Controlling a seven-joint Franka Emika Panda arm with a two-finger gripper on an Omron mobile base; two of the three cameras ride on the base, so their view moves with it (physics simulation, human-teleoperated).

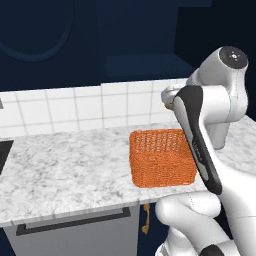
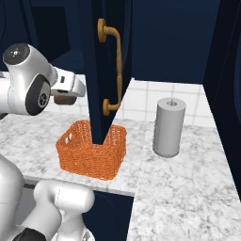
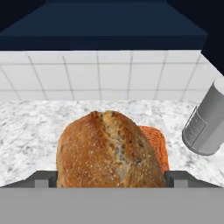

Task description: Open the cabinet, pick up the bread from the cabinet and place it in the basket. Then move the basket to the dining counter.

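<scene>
A tan-brown crusty bread (image 3: 105, 148) sits between the two fingertips of my gripper (image 3: 111, 177), which is shut on it. In the right base view the gripper (image 2: 63, 96) hangs with the bread (image 2: 65, 99) just above the far left corner of the orange woven basket (image 2: 92, 150). The basket (image 1: 160, 157) stands on the marbled counter (image 1: 65, 165), and its rim (image 3: 156, 144) peeks out behind the bread. The navy cabinet door (image 2: 106, 70) with a brass handle (image 2: 116, 61) stands open over the basket. The dining counter is out of view.
A grey upright cylinder (image 2: 168, 127) stands on the counter right of the basket, also at the right of the hand view (image 3: 205, 124). White wall tiles (image 1: 75, 107) back the counter. A grey drawer front with a black bar handle (image 1: 75, 220) lies below the counter edge.
</scene>
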